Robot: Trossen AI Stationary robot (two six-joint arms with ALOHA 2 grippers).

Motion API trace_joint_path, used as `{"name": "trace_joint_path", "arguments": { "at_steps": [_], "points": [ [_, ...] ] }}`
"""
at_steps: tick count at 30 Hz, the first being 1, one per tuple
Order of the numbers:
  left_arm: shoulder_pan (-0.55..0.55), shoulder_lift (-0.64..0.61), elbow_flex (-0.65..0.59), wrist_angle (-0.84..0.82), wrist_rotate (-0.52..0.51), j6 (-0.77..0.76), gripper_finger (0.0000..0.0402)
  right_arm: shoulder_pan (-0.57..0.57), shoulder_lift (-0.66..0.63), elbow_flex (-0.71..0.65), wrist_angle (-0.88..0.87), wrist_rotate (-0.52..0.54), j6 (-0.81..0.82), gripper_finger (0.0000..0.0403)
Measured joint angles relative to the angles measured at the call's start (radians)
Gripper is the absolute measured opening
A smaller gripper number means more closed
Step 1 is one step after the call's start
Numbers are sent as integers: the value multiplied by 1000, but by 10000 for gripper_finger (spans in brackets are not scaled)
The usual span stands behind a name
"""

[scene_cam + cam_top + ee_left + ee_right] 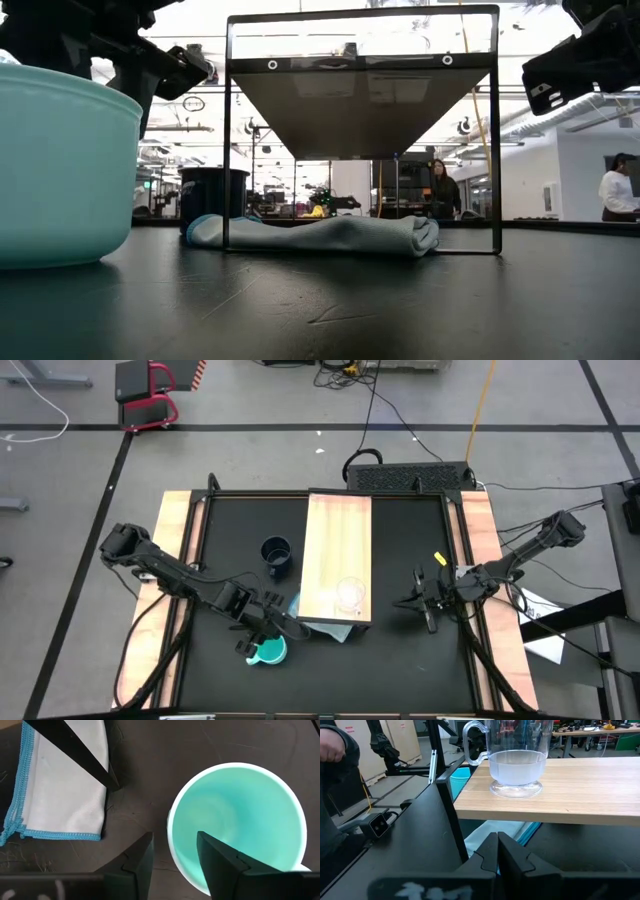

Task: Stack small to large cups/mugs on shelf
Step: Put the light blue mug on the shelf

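The turquoise mug [268,651] stands upright on the black table near the front left; it fills the left of the low view [60,170]. My left gripper [172,857] is open above it, pointing down. One finger is inside the mug and one outside, on either side of its rim [170,835], with gaps showing. The clear glass mug [515,765] stands on its base at the near end of the light-wood shelf [338,540]. The dark navy mug [277,552] stands on the table left of the shelf. My right gripper [497,852] is shut and empty, right of the shelf [418,603].
A white cloth with blue edging [60,785] lies folded on the table under the shelf's near end [320,235]. The shelf's thin dark frame legs [227,150] stand beside the turquoise mug. People show in the room beyond the table [612,190].
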Motion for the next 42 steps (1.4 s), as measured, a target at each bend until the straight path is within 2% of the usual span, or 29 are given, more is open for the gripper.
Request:
{"name": "trace_joint_path", "arguments": {
  "at_steps": [18, 34, 42],
  "points": [
    [1, -1, 1, -4, 9, -17, 9, 0, 0, 0, 0, 0, 0, 0],
    [8, -2, 1, -12, -34, 23, 5, 0, 0, 0, 1, 0, 0, 0],
    [8, -54, 1, -69, -64, 39, 3, 0, 0, 0, 1, 0, 0, 0]
  ]
}}
